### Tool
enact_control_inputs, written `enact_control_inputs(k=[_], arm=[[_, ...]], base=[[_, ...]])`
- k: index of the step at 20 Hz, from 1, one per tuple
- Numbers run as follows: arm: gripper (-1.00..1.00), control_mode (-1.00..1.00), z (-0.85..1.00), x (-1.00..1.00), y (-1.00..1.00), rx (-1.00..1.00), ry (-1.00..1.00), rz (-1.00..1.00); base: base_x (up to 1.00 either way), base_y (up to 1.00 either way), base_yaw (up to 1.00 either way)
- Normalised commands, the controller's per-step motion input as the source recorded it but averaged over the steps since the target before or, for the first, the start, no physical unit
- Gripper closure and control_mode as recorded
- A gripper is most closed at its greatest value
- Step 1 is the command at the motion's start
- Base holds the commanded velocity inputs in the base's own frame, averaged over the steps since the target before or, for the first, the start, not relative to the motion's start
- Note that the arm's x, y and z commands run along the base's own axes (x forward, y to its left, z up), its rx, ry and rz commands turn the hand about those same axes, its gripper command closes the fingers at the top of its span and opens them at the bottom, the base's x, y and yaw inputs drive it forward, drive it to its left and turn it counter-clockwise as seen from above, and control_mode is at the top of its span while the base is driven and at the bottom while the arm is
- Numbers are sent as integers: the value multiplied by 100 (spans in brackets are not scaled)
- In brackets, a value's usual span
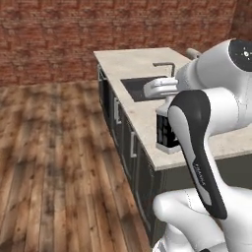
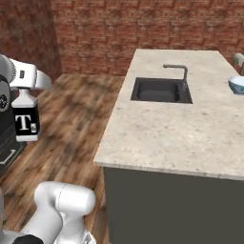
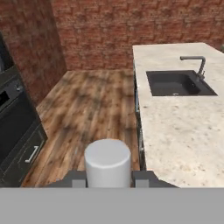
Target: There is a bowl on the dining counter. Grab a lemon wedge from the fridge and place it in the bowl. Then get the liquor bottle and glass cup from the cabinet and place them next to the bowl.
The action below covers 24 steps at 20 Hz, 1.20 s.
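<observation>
Bottle point(image 2: 26, 119) upright in tool point(image 3: 108, 179).

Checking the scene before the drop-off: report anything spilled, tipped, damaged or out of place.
Nothing stands out. The liquor bottle hangs upright in the gripper, jaws closed on its neck below the white cap. The counter looks unspilled around the sink, its faucet upright. The bowl sits upright at the counter's far right.

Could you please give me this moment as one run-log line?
hand: shut on bottle | bottle: upright, carried clear of counter | bowl: on counter, right of sink | cup: not yet placed
</observation>
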Motion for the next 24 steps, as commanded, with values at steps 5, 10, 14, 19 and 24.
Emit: enact_control_inputs(k=[5,10,14,19,24], arm=[[100,100,0,0,0,0,0,0],[100,100,0,0,0,0,0,0],[100,100,0,0,0,0,0,0],[100,100,0,0,0,0,0,0],[100,100,0,0,0,0,0,0]], base=[[8,-100,-10],[4,-100,-9],[12,-100,-9],[11,-100,-10],[16,-100,-8]])
